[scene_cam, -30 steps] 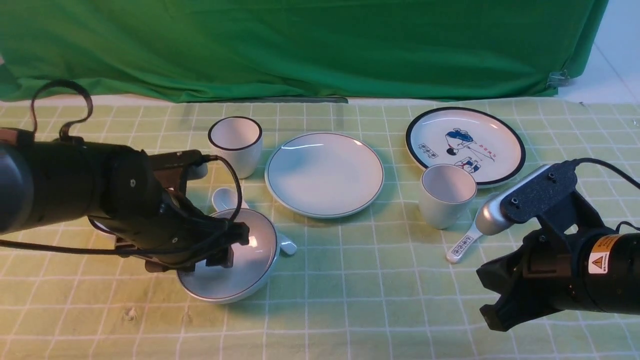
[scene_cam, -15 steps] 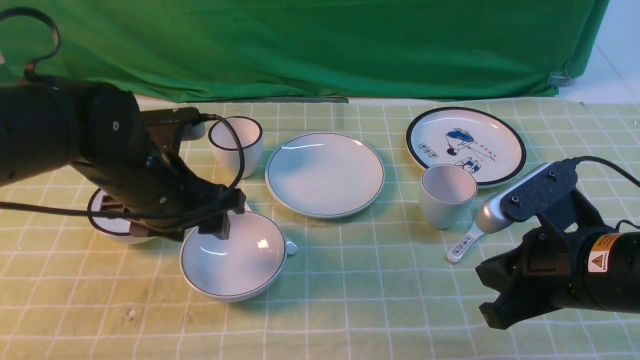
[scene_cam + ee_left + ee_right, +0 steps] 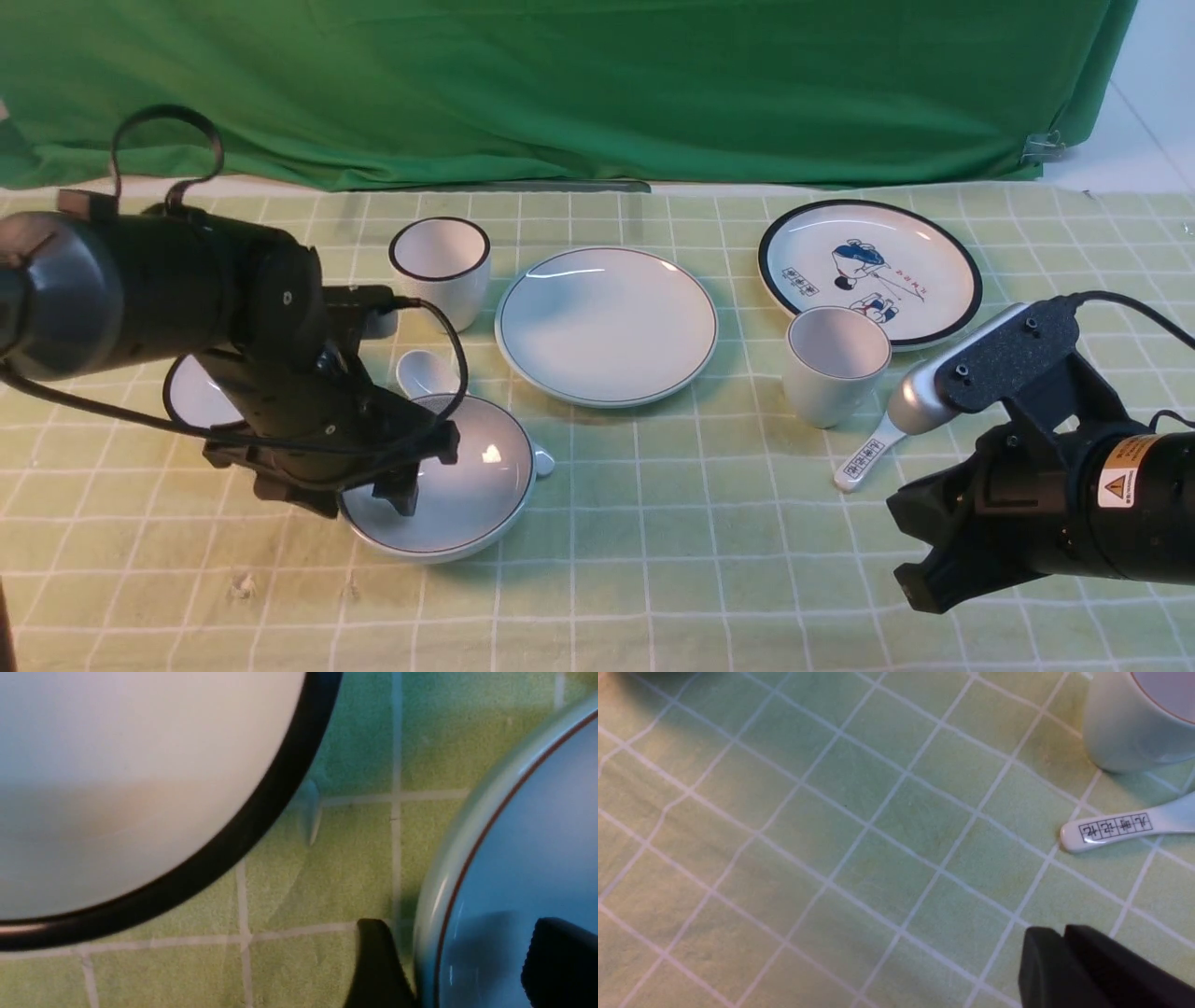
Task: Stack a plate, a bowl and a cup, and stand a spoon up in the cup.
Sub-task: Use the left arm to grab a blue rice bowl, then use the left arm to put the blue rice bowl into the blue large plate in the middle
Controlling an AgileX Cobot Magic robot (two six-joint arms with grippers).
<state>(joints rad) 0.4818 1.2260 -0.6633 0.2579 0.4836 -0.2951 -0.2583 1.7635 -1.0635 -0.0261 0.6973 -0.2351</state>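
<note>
Front view gives me the whole counter [image 3: 653,579], covered in a pale green checked cloth. The plate [image 3: 607,327] lies flat in the middle with nothing on it. The bowl [image 3: 467,495] sits nearer me on the left, apart from the plate. The spoon [image 3: 422,371] shows its scoop just behind the bowl's rim and its handle tip at the bowl's right edge. I cannot tell whether the bowl rests on the handle. The cup [image 3: 834,364] stands upright right of the plate, just in front of the cartoon plate [image 3: 868,266].

My left jaws are spread and straddle the bowl's left rim. In the left wrist view one jaw stands close against the outer wall and the other sits inside with a gap to the rim, so nothing is pinched. The black-rimmed bowl [image 3: 191,397] sits just beside them, and the black-rimmed cup [image 3: 439,266] stands behind the spoon.

My right jaws hang over bare cloth at the near right, slightly apart and holding nothing.

The printed spoon [image 3: 864,459] lies by the cup's foot. Its handle carries four boxed dark characters, sharp in the right wrist view, but I cannot read them. The cartoon plate bears blue figures, boxed marks and a short red line, all too small to read. A yellow warning label [image 3: 1120,476] with a triangle sits on the right arm, its text too small to read.
</note>
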